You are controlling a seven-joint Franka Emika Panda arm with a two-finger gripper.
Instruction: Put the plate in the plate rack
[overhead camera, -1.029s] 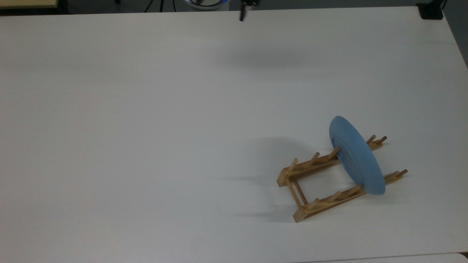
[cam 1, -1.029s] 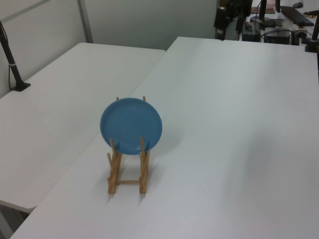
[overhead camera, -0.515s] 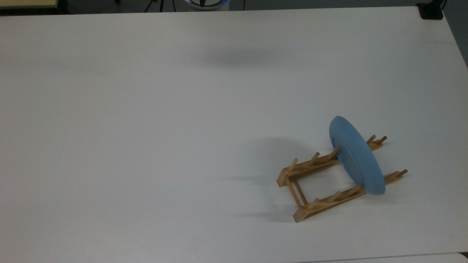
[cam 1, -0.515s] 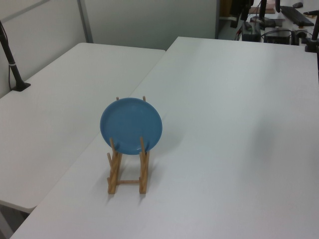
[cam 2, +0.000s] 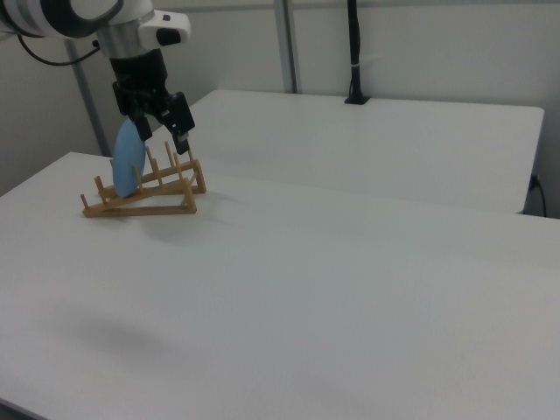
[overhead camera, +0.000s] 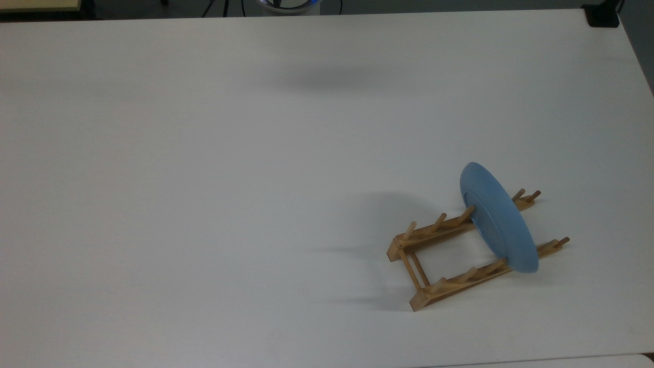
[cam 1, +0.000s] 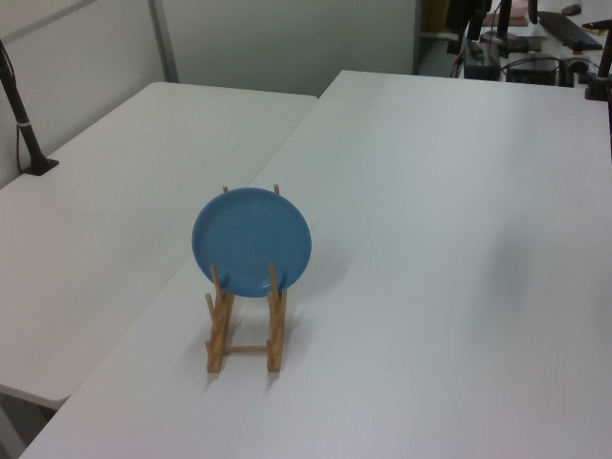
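The light-blue plate (overhead camera: pixel 498 220) stands on edge in the wooden plate rack (overhead camera: pixel 434 232), held between pegs toward one end of the rails. In the left view the plate (cam 1: pixel 251 241) faces the camera above the rack (cam 1: pixel 222 335). In the right view the plate (cam 2: pixel 129 166) shows edge-on in the rack (cam 2: pixel 166 197). My gripper (cam 2: pixel 162 129) hangs there from the white arm, open and holding nothing. It overlaps the rack in the picture, and I cannot tell its true distance from it. A soft shadow lies on the table far from the rack in the top view.
The rack sits near one corner of a wide white table (overhead camera: pixel 204 179). A second white table (cam 1: pixel 105 172) adjoins it, with a black clamped post (cam 2: pixel 354 52) on its far side. A black block (overhead camera: pixel 603 15) sits at a table corner.
The gripper's dark tip, seen at the far edge of the top and left views one second ago, has left the top view but still shows in the left view. Plate and rack have not moved.
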